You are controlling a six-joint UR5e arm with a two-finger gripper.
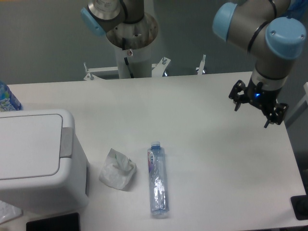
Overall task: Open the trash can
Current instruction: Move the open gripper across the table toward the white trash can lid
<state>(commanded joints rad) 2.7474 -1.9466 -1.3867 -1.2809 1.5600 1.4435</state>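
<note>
The trash can (38, 159) is a large boxy white bin at the left front of the table. Its flat white lid (26, 144) lies shut, with a grey hinge strip (66, 142) along its right side. My gripper (252, 114) hangs above the table's right side, far from the trash can. Its two dark fingers are spread apart and hold nothing.
A crumpled white tissue (117, 169) lies right of the bin. A clear plastic bottle (158, 179) with a blue cap lies on its side beside the tissue. Another bottle (7, 98) stands at the far left edge. The arm's base (131, 43) stands behind the table.
</note>
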